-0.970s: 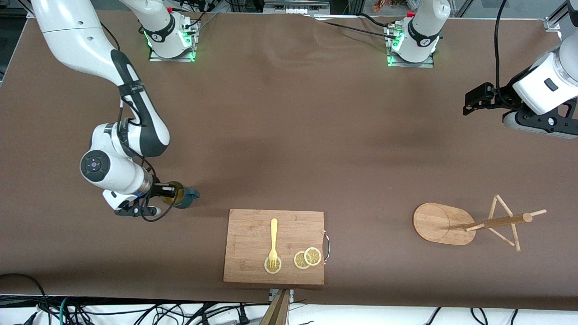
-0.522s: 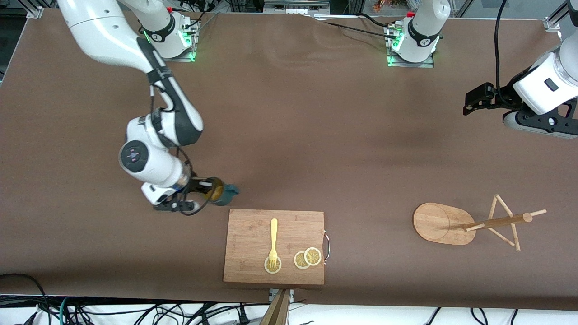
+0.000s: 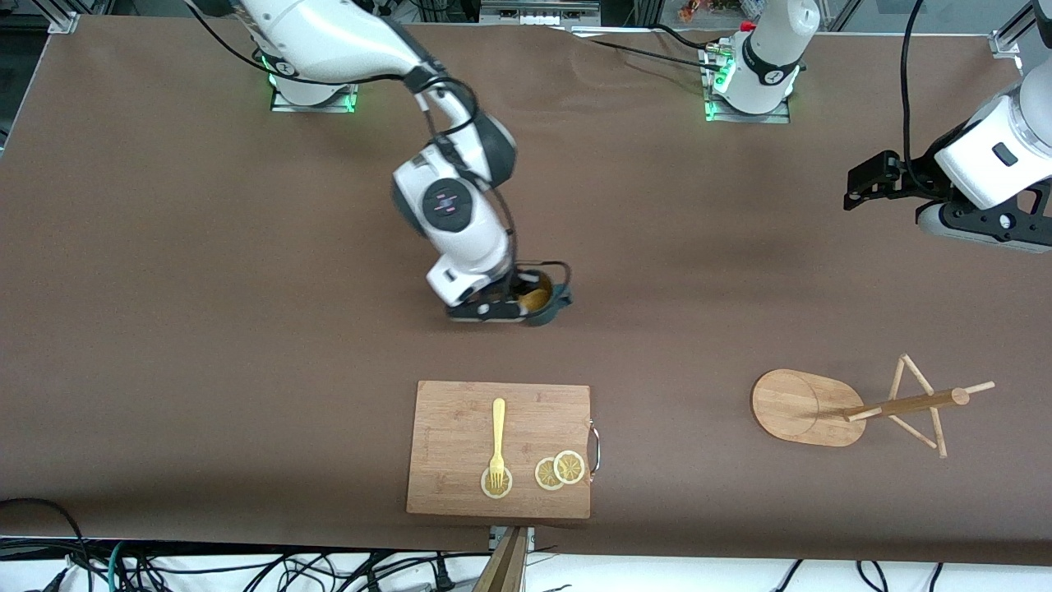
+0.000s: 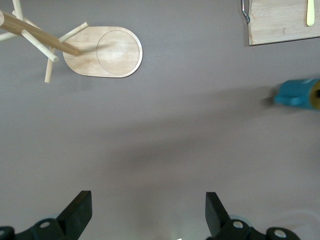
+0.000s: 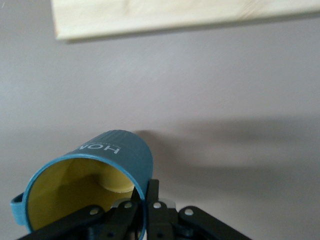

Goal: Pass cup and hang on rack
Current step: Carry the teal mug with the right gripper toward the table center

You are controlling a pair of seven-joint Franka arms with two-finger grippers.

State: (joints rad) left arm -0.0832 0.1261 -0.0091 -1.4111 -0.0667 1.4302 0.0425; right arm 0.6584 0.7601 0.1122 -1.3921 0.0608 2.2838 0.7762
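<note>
My right gripper [image 3: 516, 300] is shut on the rim of the dark teal cup [image 3: 542, 302] and holds it over the middle of the table. In the right wrist view the fingers pinch the cup's wall [image 5: 115, 160], one inside the yellowish inside and one outside. The cup also shows in the left wrist view [image 4: 299, 93]. The wooden rack [image 3: 871, 404] stands upright toward the left arm's end of the table; it also shows in the left wrist view [image 4: 102, 50]. My left gripper [image 3: 859, 185] is open and empty, up in the air at that end, and waits.
A rectangular wooden cutting board [image 3: 460, 436] with a yellow fork [image 3: 497, 440] and lemon slices [image 3: 559, 470] lies nearer the front camera than the cup. The board's edge shows in the right wrist view [image 5: 165, 15]. The brown table [image 3: 699, 271] spreads between cup and rack.
My right gripper has carried the cup from the right arm's end of the table toward the middle and away from the front camera. The left arm has not moved.
</note>
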